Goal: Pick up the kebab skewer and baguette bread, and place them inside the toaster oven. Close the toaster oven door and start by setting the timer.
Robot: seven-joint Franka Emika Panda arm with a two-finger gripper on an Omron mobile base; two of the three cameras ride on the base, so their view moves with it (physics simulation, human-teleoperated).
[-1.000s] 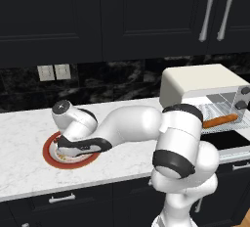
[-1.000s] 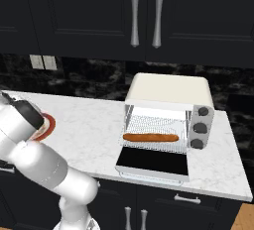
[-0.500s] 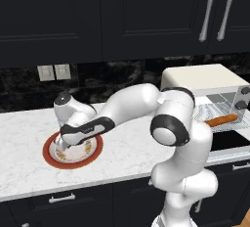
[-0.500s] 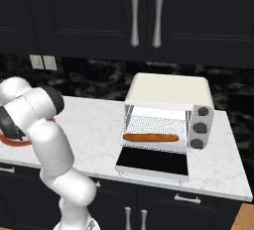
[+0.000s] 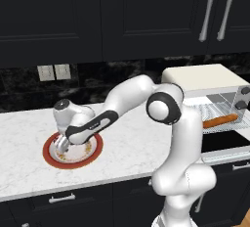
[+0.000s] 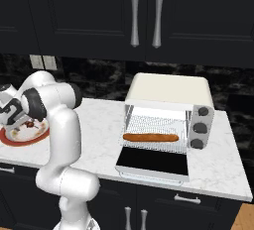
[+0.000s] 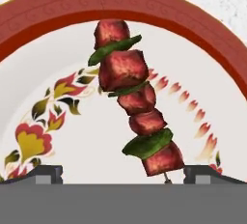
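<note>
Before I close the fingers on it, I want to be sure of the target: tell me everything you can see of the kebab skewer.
The kebab skewer is a thin stick threaded with chunky reddish-brown meat cubes and green vegetable slices between them. Its bare tip pokes out at the end nearest the camera. It lies flat on the white middle of a red-rimmed plate painted with flowers, on the marble counter. The open gripper hangs right above it, one finger on each side of its near end, not gripping it.

Kitchen: marble counter (image 5: 127, 147), dark cabinets (image 5: 122, 15), toaster oven (image 6: 168, 115).
</note>
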